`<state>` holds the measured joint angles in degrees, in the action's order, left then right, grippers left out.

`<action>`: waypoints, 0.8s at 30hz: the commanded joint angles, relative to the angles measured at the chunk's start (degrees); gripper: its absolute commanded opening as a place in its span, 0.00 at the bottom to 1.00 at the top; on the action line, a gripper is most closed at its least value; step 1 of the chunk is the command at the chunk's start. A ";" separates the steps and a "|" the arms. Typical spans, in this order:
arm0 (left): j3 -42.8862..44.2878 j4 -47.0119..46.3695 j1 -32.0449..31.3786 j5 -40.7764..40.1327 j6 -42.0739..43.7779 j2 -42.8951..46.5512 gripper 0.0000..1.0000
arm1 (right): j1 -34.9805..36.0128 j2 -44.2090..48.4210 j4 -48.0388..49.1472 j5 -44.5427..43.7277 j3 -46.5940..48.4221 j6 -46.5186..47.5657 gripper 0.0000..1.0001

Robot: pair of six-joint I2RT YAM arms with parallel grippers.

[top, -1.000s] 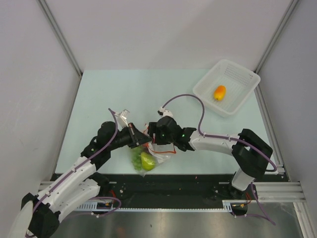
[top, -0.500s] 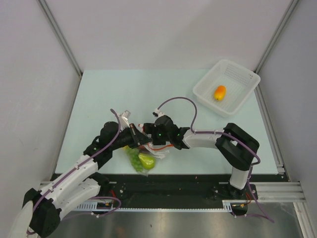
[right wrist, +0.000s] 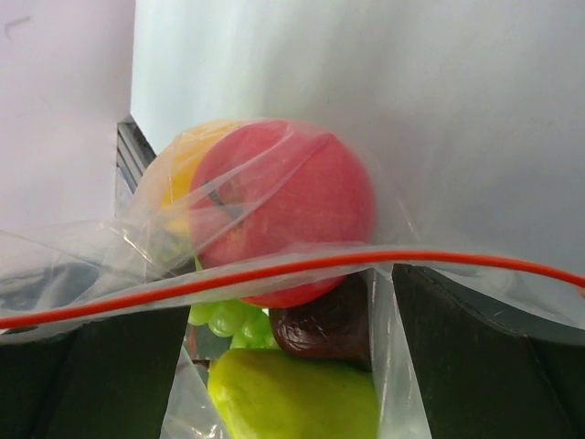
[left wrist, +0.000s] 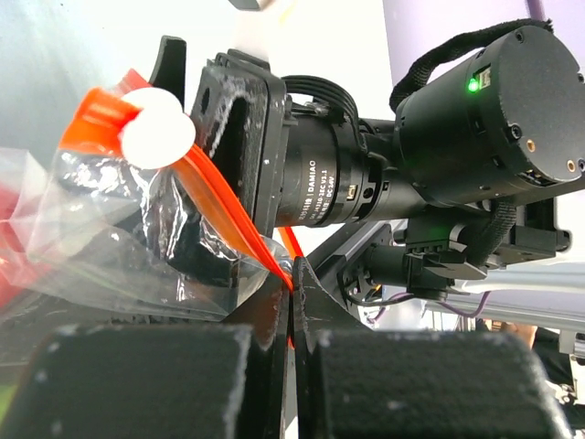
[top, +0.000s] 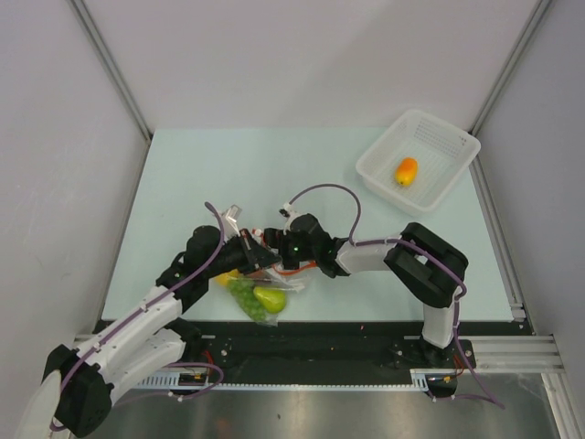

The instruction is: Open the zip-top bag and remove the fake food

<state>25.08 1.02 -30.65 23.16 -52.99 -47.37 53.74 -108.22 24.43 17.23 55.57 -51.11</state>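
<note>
Our left tool (left wrist: 291, 291) is clamped on the orange-red zip strip (left wrist: 219, 206) of the zip-top bag (top: 262, 291), near centre of the surface (top: 183, 174). Our right tool (right wrist: 288, 315) is spread wide at the mouth, facing the red apple (right wrist: 283, 201). We judge the fake food is being removed. Next, the right tool should reach in and close on the apple.

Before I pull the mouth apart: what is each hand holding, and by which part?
Left hand pinches the zip-top bag by its orange-red zip strip. Right hand is open at the bag's mouth, clamping nothing.
</note>
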 commanded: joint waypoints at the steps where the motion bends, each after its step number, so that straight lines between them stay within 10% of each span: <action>1: 1.37 0.65 -0.37 0.93 0.87 0.97 0.00 | -0.12 3.81 -2.96 1.75 1.47 7.51 0.94; 12: 4.01 4.34 -0.37 -0.57 2.63 2.02 0.00 | -2.50 11.54 -19.13 12.02 1.91 24.12 0.90; 24: 8.58 4.96 -0.37 -0.31 2.54 1.32 0.00 | 1.02 11.11 -18.45 19.33 -0.02 27.56 0.60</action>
<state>29.95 7.29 -31.44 25.67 -52.40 -45.56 51.88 -99.63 4.38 30.76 56.12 -26.46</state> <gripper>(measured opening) 0.005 0.616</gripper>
